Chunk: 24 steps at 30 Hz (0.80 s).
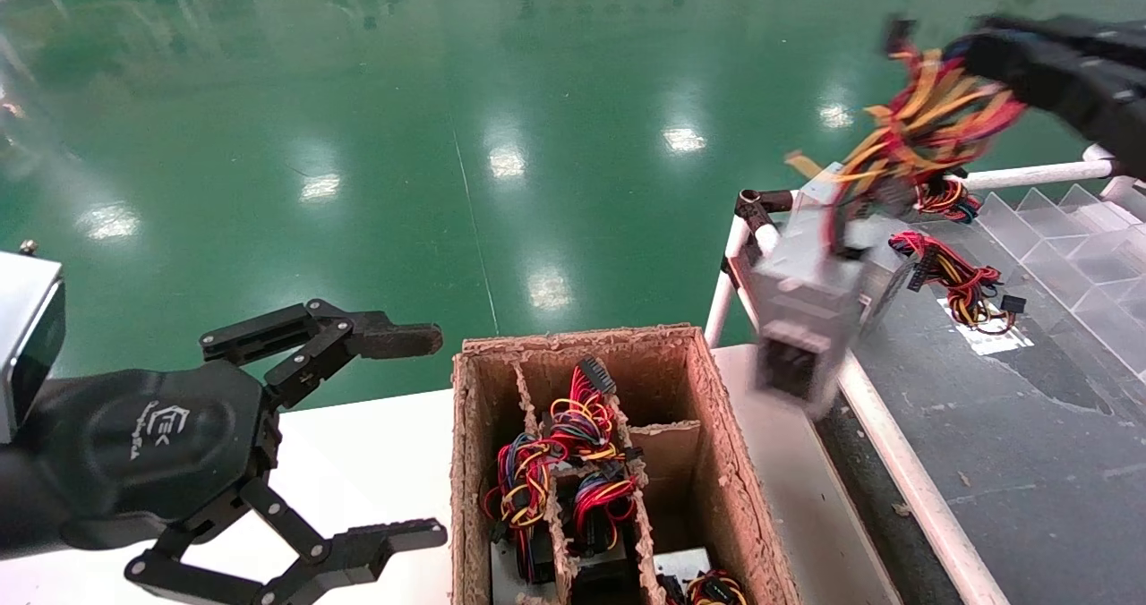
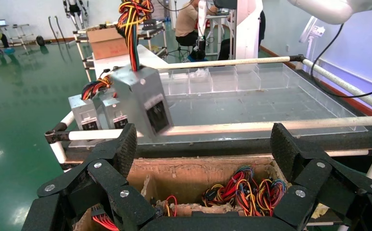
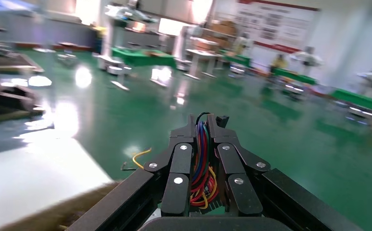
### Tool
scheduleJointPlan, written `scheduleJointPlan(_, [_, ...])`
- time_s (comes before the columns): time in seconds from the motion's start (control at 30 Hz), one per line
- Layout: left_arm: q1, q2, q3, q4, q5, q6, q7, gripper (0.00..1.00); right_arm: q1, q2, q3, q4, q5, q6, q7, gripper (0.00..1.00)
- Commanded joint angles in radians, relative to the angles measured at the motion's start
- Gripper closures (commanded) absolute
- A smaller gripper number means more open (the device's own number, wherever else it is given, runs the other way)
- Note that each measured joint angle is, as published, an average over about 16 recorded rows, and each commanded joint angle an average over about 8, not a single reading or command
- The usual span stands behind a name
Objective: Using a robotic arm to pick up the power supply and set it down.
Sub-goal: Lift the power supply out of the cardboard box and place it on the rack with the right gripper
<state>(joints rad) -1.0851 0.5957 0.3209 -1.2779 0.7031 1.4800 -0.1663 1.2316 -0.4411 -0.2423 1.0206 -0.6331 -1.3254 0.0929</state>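
The power supply (image 1: 801, 296), a grey metal box with a black label on its side, hangs tilted in the air over the gap between the cardboard box and the dark platform. It dangles from its red, yellow and orange wire bundle (image 1: 922, 131). My right gripper (image 1: 971, 55) is shut on that bundle, high at the far right. In the right wrist view the wires (image 3: 201, 159) run between the closed fingers of the right gripper (image 3: 203, 126). The left wrist view shows the hanging power supply (image 2: 143, 98) beyond my open left gripper (image 2: 205, 147).
My left gripper (image 1: 421, 435) stays open and empty over the white table (image 1: 358, 444), left of the divided cardboard box (image 1: 721, 426) holding several wired units. Two more grey units (image 2: 97, 111) rest on the dark platform (image 1: 1012, 426), which has white rails and clear dividers (image 1: 1074, 247).
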Motion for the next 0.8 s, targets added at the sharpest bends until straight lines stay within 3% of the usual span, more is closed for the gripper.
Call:
scheduleJointPlan(0.03, [0.0,0.0,0.0,0.0,0.0,0.0,0.0,0.0,-0.012,0.019,0.013,-0.026,0.001,0.01,-0.019,1.0])
scheduleJointPlan(0.47, [0.0,0.0,0.0,0.0,0.0,0.0,0.0,0.0,-0.146,0.11,0.072,-0.166,0.014,0.054,-0.144,1.0])
scheduleJointPlan(0.8, [0.0,0.0,0.001,0.0,-0.001,0.0,0.0,0.0,-0.198,0.073,0.05,-0.224,-0.025,0.108,-0.187,1.0])
